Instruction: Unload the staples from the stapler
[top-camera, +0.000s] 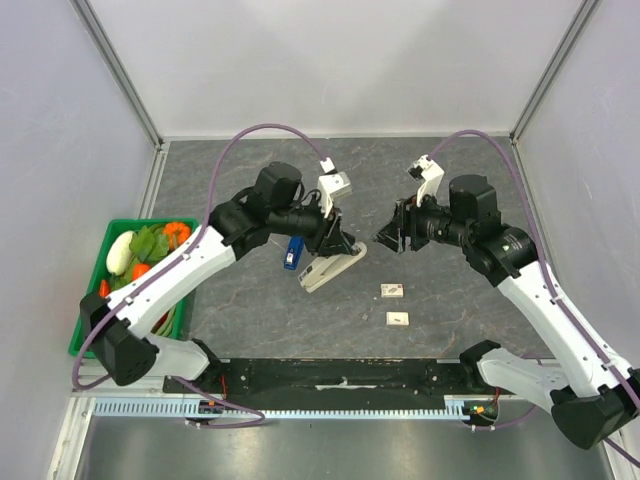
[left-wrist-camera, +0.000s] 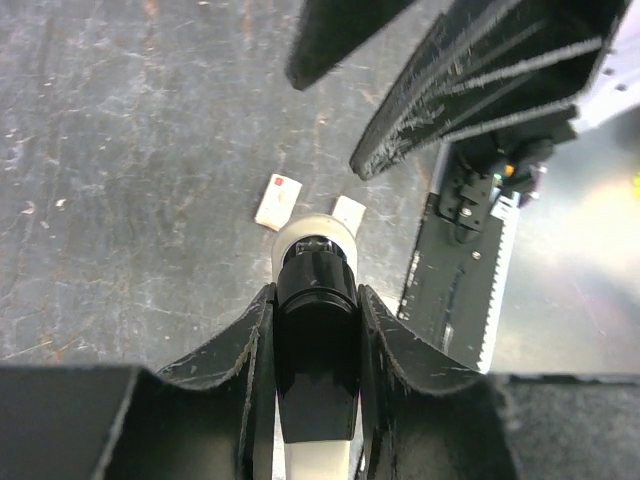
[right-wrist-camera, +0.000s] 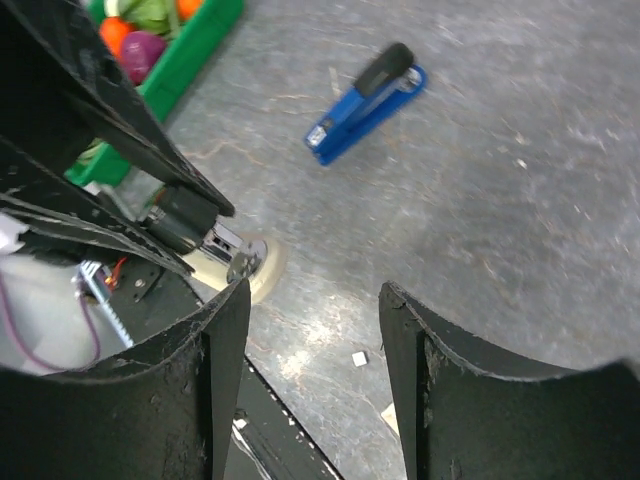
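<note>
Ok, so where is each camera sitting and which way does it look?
Top external: high above and behind the arms, looking down on the table; both arms show, the left gripper holding the white stapler, the right gripper open.
Left wrist: on the left arm, looking along its own fingers, shut on that stapler, down at two small cards.
Right wrist: on the right arm, looking between its own open fingers at the blue stapler and green bin.
Shared: all three see the white stapler.

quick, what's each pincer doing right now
Left pincer: closed on the white stapler.
Right pincer: open, holding nothing.
</note>
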